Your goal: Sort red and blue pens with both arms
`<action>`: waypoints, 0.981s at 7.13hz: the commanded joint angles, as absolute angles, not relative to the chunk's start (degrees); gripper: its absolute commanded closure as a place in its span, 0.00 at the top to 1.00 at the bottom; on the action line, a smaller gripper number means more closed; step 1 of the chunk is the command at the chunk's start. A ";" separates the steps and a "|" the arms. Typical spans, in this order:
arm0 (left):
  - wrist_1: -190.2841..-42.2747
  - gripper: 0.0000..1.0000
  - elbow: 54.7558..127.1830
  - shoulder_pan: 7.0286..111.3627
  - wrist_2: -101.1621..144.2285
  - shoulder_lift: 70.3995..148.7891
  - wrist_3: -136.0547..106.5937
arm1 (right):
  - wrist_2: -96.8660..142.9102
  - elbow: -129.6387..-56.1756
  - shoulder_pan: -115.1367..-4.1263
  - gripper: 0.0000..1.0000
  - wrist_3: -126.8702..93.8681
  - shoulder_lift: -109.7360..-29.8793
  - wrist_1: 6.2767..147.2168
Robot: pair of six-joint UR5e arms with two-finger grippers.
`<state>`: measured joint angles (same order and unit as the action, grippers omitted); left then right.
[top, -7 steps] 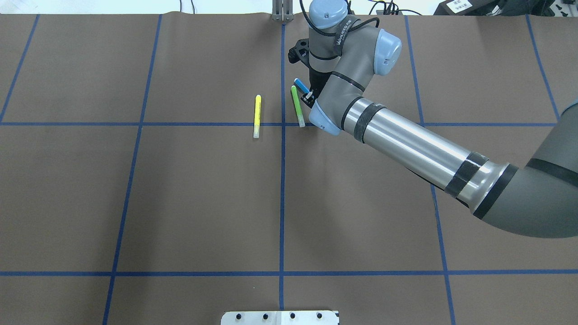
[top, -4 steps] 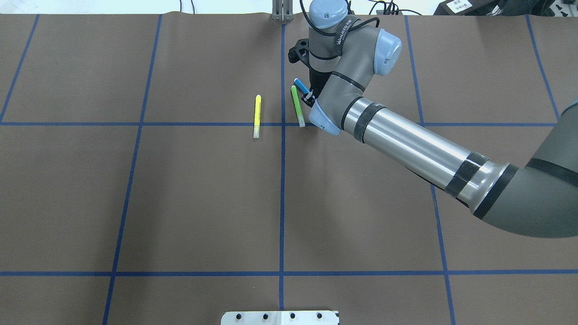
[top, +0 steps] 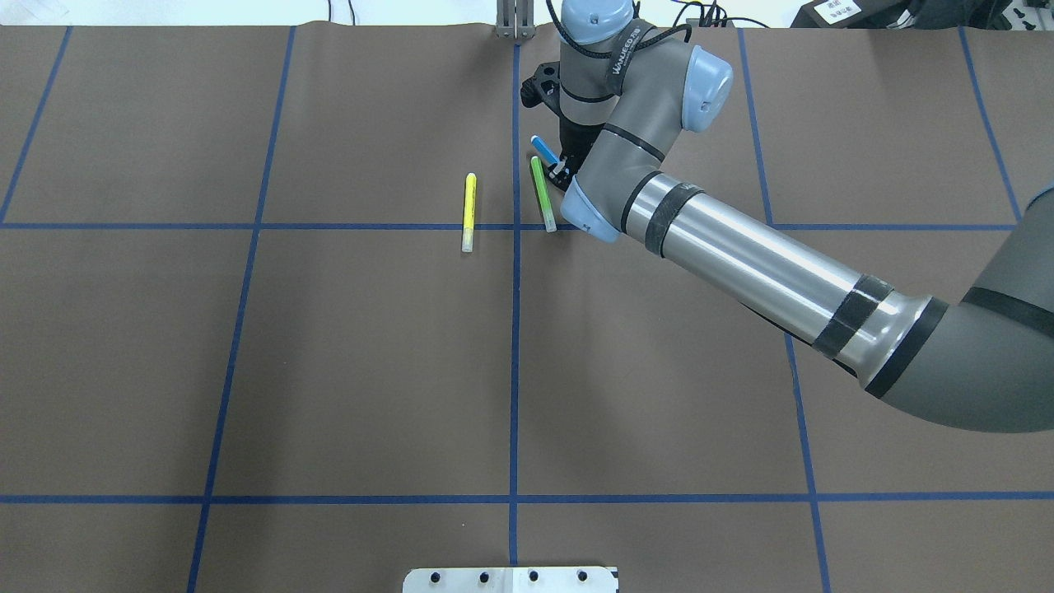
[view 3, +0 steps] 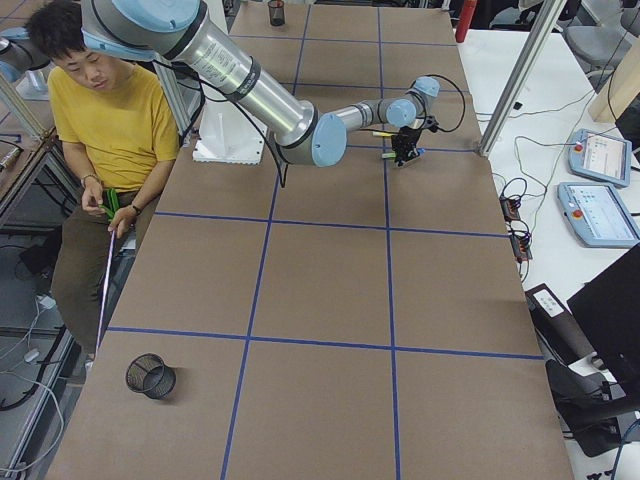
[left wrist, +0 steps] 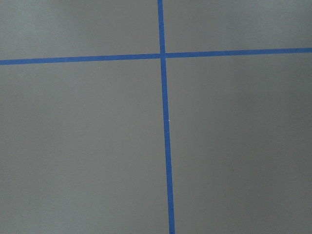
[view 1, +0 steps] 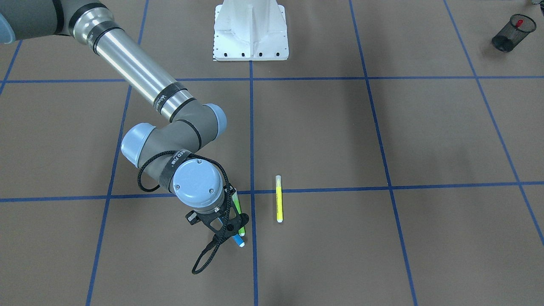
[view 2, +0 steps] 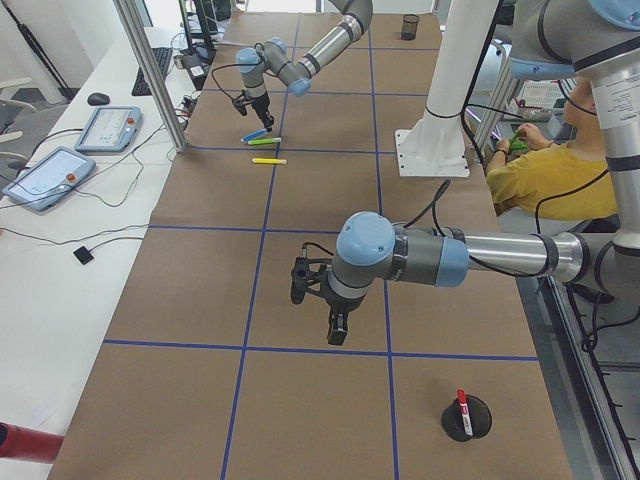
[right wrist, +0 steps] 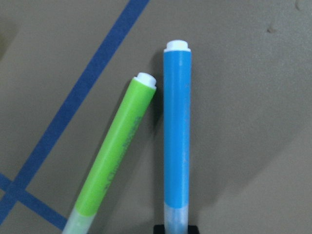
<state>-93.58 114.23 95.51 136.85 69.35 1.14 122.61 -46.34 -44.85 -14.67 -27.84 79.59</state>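
One pen up off the table.
My right gripper [top: 561,170] pinches the blue highlighter [top: 543,150], raised slightly since a moment ago beside the green highlighter [top: 542,194]; my left gripper's [view 2: 337,325] jaws I cannot tell.

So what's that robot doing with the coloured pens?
The right arm has its jaws shut on one end of the blue highlighter, right beside the green highlighter lying on the table. The yellow highlighter lies a little way off, untouched. The red marker already stands in a black mesh cup off to the side. The left arm hangs over bare table.
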 commanded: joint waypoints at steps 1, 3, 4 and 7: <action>-93.25 1.00 114.17 95.54 136.85 69.35 1.06 | 123.04 -57.40 -45.79 0.00 -14.59 -33.71 83.64; -93.16 1.00 113.73 95.45 137.11 69.35 1.05 | 123.22 -69.65 -46.14 0.00 -14.24 -40.05 91.89; -93.16 1.00 113.38 95.54 137.20 69.35 1.05 | 123.31 -75.87 -47.10 0.00 -13.98 -43.99 95.24; -93.34 1.00 113.12 95.54 137.02 68.65 0.18 | 124.01 -93.02 -52.10 0.00 -3.92 -53.06 109.53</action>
